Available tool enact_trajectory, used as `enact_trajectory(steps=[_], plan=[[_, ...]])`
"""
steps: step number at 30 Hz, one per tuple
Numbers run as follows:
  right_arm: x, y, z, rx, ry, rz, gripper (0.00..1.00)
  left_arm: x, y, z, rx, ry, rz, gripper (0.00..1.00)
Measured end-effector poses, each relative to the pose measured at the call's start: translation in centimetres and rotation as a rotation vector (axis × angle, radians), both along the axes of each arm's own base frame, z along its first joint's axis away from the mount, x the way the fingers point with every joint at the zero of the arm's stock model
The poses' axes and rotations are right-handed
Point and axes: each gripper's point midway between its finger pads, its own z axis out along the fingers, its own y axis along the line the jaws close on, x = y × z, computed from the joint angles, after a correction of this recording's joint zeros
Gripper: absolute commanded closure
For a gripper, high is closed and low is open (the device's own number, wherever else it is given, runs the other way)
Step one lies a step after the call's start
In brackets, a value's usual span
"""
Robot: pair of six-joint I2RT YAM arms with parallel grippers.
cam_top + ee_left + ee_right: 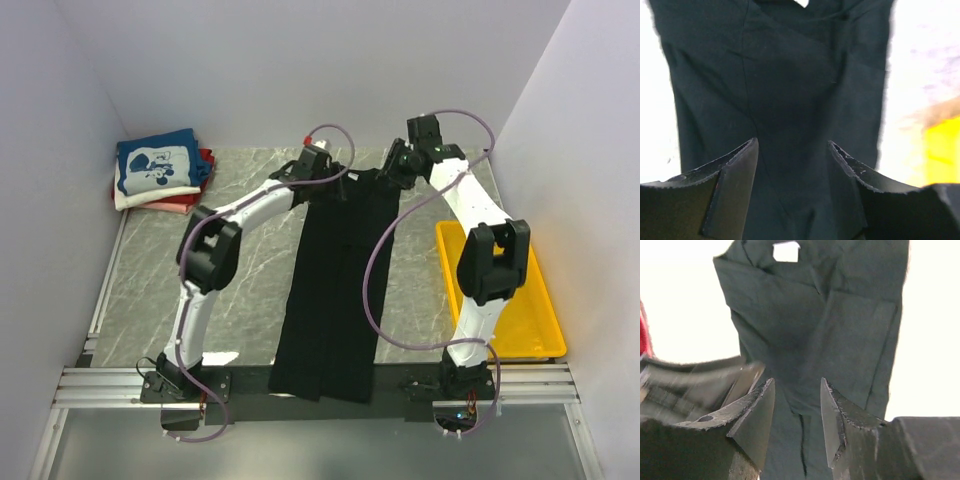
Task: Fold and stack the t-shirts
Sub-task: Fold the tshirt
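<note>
Black t-shirt [335, 290], folded to a long strip, overhangs the table's [240, 290] near edge. Left gripper [792, 142] and right gripper [797, 381] at its far end, jaws apart; yellow tray [535, 310] to its right.

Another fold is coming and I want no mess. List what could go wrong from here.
1. The black t-shirt reaches past the table's near edge; a lopsided pull could skew it or drag it off.
2. The left gripper and right gripper are open over layered folds; they might catch only the top layer.
3. The purple cable crosses the shirt's right side in the top view and could snag.
</note>
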Motion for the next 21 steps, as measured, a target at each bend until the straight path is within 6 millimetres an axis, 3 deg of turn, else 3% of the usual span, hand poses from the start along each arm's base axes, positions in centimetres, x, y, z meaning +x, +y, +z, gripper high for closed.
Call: enact_trajectory(steps=[2,6,11,15,18,21], plan=[[-1.3,-0.2,-1.1,0.002,0.017,-0.004,0.52,0.6,-0.4,-2.1,0.034,0.007,-0.017,0.39],[-4.0,-0.6,-5.4,-0.006,0.110,-0.007,0.52,0.8,-0.3,-7.4,0.102,0.059,-0.037,0.38],[-6.8,-0.7,-9.3,-0.014,0.210,-0.006,0.53,3.5,-0.5,-6.2,0.092,0.002,0.019,0.41],[-6.7,-0.3,-9.4,-0.013,0.201,0.003,0.53,5.8,0.8,-7.2,0.063,0.026,0.114,0.43],[-6.6,0.2,-9.3,-0.014,0.185,0.020,0.53,7.7,3.0,-7.2,0.017,0.046,0.206,0.43],[-6.5,0.8,-9.1,-0.019,0.177,0.042,0.53,9.7,6.4,-7.1,-0.021,0.064,0.310,0.43]])
